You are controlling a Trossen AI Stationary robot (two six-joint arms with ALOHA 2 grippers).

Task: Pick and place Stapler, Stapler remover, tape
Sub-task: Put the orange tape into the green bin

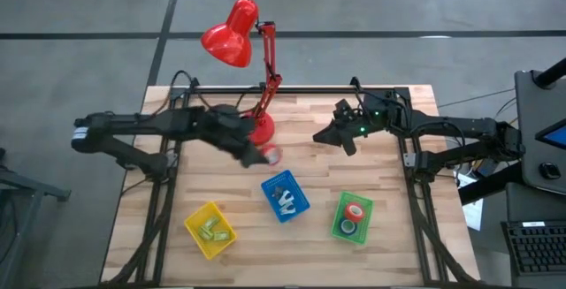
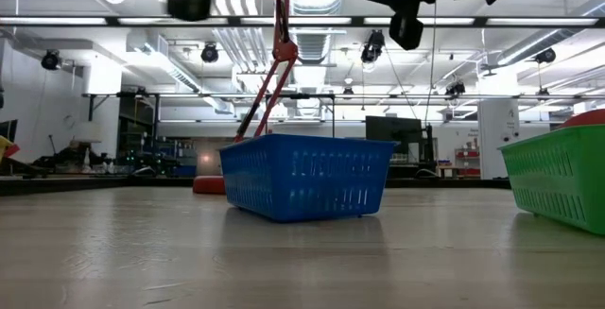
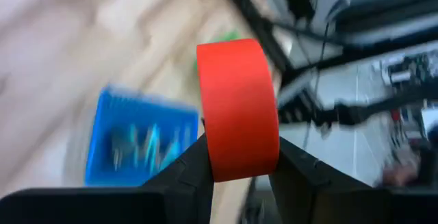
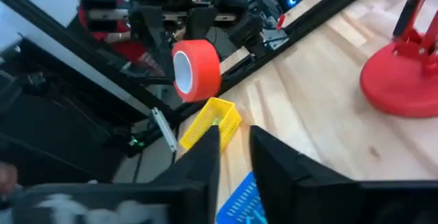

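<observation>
A red tape roll (image 3: 237,107) sits between the fingers of my left gripper (image 1: 258,154), which hangs above the table beside the red lamp's base (image 1: 261,132). The right wrist view shows the same roll (image 4: 196,70) in the air with its pale centre showing. My right gripper (image 1: 329,135) hovers right of the lamp with a narrow gap between its fingers and nothing in it. The green tray (image 1: 352,217) holds a red-rimmed roll and a green-blue one. Pale stapler removers lie in the blue tray (image 1: 285,195), and pale green staplers in the yellow tray (image 1: 210,230). My left gripper pinches the red tape roll between its two fingers, one on each flat side (image 3: 205,148), with the red outer band facing the wrist camera. The roll stands on edge in the hold and is lifted clear of the table.
The red desk lamp (image 1: 234,34) stands at the table's far middle, and its arm rises over both grippers. The three trays sit in a row along the near half. Bare wood lies between the lamp base and the trays. In the low view the blue tray (image 2: 307,177) is central and the green tray (image 2: 558,181) is at the right.
</observation>
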